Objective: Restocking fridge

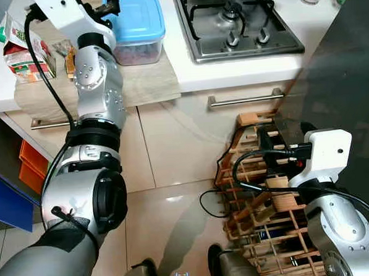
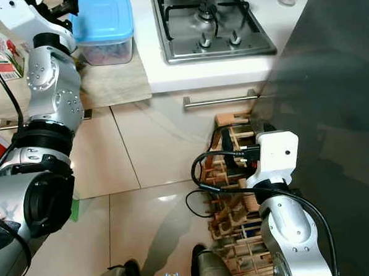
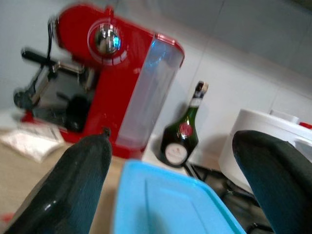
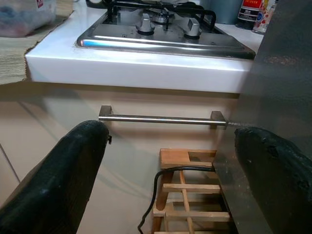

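**Reach for the blue-lidded container, fingers not yet on it**

Left arm is raised over the counter on the left. The left gripper [image 3: 170,185] has its two black fingers [image 3: 73,185] spread wide, one to each side of the blue lid of the food container [image 1: 138,26]; no contact visible. The container sits on a beige mat [image 1: 147,81] on the worktop, just left of the gas hob [image 1: 237,21]. Beyond it, at the wall, stand a red coffee machine [image 3: 105,83] and a dark green bottle [image 3: 181,131]. A carton [image 1: 20,51] stands at the far left of the counter.

Right arm is low, beside a wooden rack [image 1: 262,202] on the floor. The right gripper [image 4: 170,185] points at the drawer handle [image 4: 161,118] under the hob, fingers apart, holding nothing.

Judgement: pick-up step, early in the task. Next move calls for lowering the left fingers to straddle the container's walls and closing below the lid rim. The dark panel [image 1: 349,86] on the right is possibly the fridge; cannot confirm.
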Robot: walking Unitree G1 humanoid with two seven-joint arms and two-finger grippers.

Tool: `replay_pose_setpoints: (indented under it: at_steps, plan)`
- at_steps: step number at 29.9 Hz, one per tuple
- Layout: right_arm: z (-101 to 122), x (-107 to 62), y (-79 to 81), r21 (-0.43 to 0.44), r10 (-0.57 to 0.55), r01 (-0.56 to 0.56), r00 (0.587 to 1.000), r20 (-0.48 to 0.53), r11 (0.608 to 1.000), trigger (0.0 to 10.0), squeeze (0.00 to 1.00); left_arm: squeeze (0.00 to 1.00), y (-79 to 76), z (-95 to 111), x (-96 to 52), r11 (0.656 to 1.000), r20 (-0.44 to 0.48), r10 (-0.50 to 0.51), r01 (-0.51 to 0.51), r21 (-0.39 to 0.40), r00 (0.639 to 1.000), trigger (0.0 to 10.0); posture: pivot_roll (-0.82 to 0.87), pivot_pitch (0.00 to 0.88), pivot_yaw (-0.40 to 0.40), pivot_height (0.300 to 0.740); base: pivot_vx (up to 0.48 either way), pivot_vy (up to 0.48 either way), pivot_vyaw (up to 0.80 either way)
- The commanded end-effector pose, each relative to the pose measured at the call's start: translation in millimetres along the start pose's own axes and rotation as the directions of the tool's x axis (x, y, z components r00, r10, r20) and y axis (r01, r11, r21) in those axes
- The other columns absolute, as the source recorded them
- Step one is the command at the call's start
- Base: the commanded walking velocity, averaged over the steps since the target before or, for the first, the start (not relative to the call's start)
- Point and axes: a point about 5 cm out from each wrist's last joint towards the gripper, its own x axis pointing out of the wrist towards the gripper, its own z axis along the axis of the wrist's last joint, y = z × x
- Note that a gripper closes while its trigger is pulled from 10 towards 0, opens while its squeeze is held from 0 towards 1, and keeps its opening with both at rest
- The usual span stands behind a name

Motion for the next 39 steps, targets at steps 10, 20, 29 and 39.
replay_pose_setpoints:
  at_steps: [10,20,29,39]
  plan:
    - [-4,-2.7,-0.6,0.006,-0.002,0.002,1.000,-0.025,1.000,10.0,0.00,0.00,19.3,-20,-9.8,0.987,-0.117,0.145,-0.152,-0.048,0.982,10.0,-0.34,0.198,-0.002,0.740,0.000,0.000,0.00]
    - [-5,-2.3,-0.2,0.008,0.003,-0.003,1.000,-0.029,1.000,10.0,0.00,0.00,8.7,-38,-13.7,0.978,-0.242,0.090,-0.131,-0.163,0.966,10.0,-0.34,0.199,-0.004,0.740,0.000,0.000,0.00]
    - [-5,-1.9,0.1,0.010,0.003,-0.003,1.000,-0.031,1.000,10.0,0.00,0.00,12.7,-50,-14.9,0.957,-0.336,0.098,-0.181,-0.226,0.937,10.0,-0.34,0.197,-0.002,0.740,0.000,0.000,0.00]
    - [-5,-2.1,-0.3,0.009,-0.002,0.003,1.000,-0.029,1.000,10.0,0.00,0.00,21.1,-45,-7.7,0.940,-0.349,0.106,-0.208,-0.270,0.931,0.0,-0.35,0.192,0.004,0.740,0.000,0.000,0.00]
